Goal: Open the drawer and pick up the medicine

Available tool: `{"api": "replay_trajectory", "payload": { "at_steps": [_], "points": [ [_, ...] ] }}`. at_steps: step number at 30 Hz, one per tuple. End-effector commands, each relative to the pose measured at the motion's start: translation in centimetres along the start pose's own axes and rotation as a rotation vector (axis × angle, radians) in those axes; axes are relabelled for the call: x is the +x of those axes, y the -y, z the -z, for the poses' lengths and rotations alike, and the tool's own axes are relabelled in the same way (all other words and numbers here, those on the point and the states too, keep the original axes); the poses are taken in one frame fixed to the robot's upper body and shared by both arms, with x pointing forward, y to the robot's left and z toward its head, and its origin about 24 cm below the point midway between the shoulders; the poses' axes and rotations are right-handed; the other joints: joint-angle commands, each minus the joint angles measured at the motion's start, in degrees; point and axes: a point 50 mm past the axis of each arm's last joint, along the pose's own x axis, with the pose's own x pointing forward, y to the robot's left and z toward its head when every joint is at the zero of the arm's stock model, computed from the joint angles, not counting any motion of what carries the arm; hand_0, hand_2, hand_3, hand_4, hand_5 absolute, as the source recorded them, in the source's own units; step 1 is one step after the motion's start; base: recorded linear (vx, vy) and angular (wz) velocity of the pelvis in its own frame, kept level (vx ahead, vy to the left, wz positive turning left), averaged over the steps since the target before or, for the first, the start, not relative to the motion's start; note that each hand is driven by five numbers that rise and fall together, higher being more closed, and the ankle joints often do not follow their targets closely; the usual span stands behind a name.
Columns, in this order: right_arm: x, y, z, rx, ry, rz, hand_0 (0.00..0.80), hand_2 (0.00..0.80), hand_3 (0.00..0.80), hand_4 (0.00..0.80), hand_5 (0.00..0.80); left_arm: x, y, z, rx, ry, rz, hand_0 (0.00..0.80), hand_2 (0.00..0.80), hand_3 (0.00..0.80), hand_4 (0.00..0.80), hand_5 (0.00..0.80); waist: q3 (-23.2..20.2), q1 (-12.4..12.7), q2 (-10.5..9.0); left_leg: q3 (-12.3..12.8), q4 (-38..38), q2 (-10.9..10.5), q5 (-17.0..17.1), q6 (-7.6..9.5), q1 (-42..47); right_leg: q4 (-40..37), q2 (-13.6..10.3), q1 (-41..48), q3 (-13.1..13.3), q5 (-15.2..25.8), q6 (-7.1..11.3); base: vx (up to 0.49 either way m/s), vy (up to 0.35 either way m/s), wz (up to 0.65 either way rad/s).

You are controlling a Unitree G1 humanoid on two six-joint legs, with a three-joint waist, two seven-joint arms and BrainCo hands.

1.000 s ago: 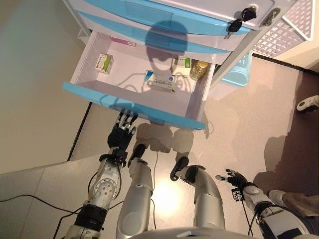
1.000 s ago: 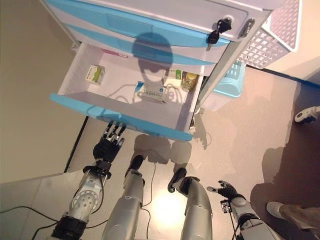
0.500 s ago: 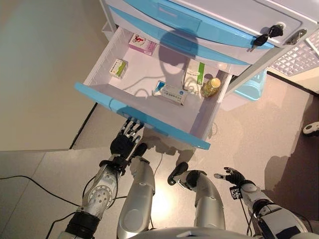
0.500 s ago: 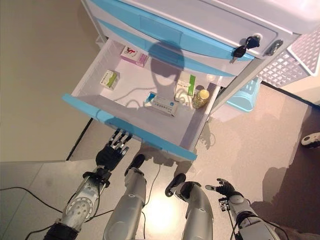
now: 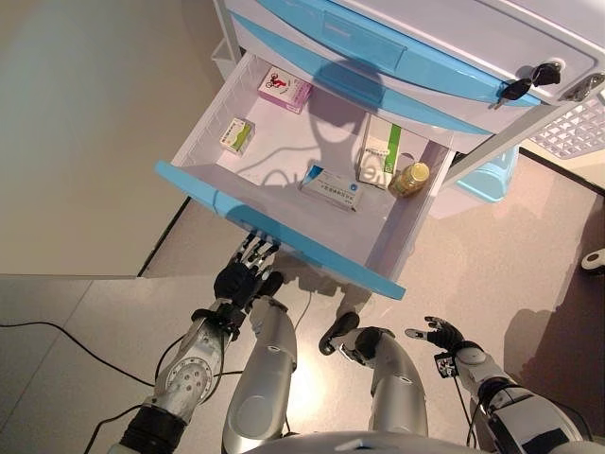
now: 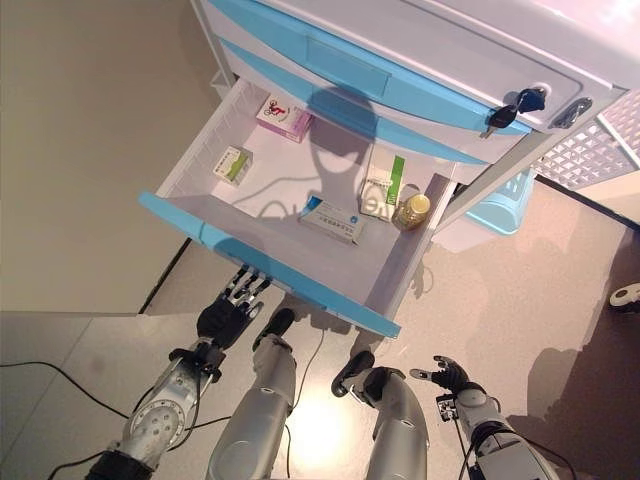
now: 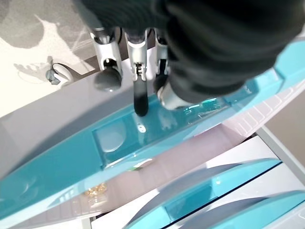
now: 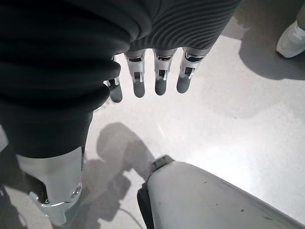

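Observation:
The bottom drawer (image 5: pixel 284 236) with a blue front stands pulled out. Inside lie a pink box (image 5: pixel 285 90), a small green-and-white box (image 5: pixel 236 134), a blue-and-white box (image 5: pixel 333 188), a tall green-and-white box (image 5: pixel 382 153) and a yellow bottle (image 5: pixel 410 178). My left hand (image 5: pixel 238 277) is just below the drawer's front, partly closed, its bent fingers (image 7: pixel 139 90) hooked at the blue panel (image 7: pixel 95 157). My right hand (image 5: pixel 442 335) hangs low at the right over the floor, open and holding nothing, its fingers (image 8: pixel 159 71) straight.
Above the open drawer, the cabinet's upper blue drawers (image 5: pixel 378 47) are closed, and keys (image 5: pixel 529 83) hang in its lock. A white lattice basket (image 5: pixel 577 123) and a light-blue bin (image 5: pixel 487 175) stand to the cabinet's right. A beige wall (image 5: pixel 85 142) runs along the left.
The camera has moved, so the whole scene has shifted right and the drawer's back with the pink box now shows fully. My left hand stays at the drawer's front; my right hand holds still.

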Motion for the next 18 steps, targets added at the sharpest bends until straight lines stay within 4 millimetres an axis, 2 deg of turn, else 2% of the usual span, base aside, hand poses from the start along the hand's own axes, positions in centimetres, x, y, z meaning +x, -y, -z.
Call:
{"api": "replay_trajectory", "payload": {
  "at_steps": [1,14,17,18],
  "points": [
    [-0.8,1.2,3.1,-0.044,-0.071,0.035,0.000,0.000,0.000,0.000,0.000,-0.8,10.9,-4.5,-0.001,0.238,0.627,0.000,0.000,0.000,0.000,0.000,-4.7,0.8,0.08,1.5,-5.4,-4.7,9.3,5.81,-4.1,-2.4,2.9,2.5,-0.5,0.1,5.75,0.000,0.000,0.00],
    [-0.8,0.9,3.2,-0.043,-0.068,0.020,0.000,0.000,0.000,0.000,0.000,-1.0,9.8,-4.1,-0.014,0.210,0.593,0.000,0.000,0.000,0.000,0.000,-5.0,1.0,-0.48,1.1,-5.8,-4.6,9.4,5.77,-3.8,-3.2,3.4,3.0,-0.8,0.4,5.89,0.000,0.000,0.00],
    [-0.9,1.0,3.4,-0.041,-0.073,0.025,0.000,0.000,0.000,0.000,0.000,-1.0,8.8,-3.6,-0.028,0.189,0.545,0.000,0.000,0.000,0.000,0.000,-5.0,1.2,-0.49,0.9,-5.9,-4.6,9.5,5.79,-3.6,-3.2,3.6,3.3,-0.8,0.3,5.87,0.000,0.000,0.00],
    [-0.9,1.1,3.3,-0.042,-0.070,0.027,0.000,0.000,0.000,0.000,0.000,-1.1,7.5,-3.2,-0.037,0.172,0.482,0.000,0.000,0.000,0.000,0.000,-4.9,1.3,-0.43,0.8,-5.9,-4.6,9.5,5.78,-3.5,-3.2,3.5,3.3,-0.9,0.2,5.87,0.000,0.000,0.00]
  ]
}}
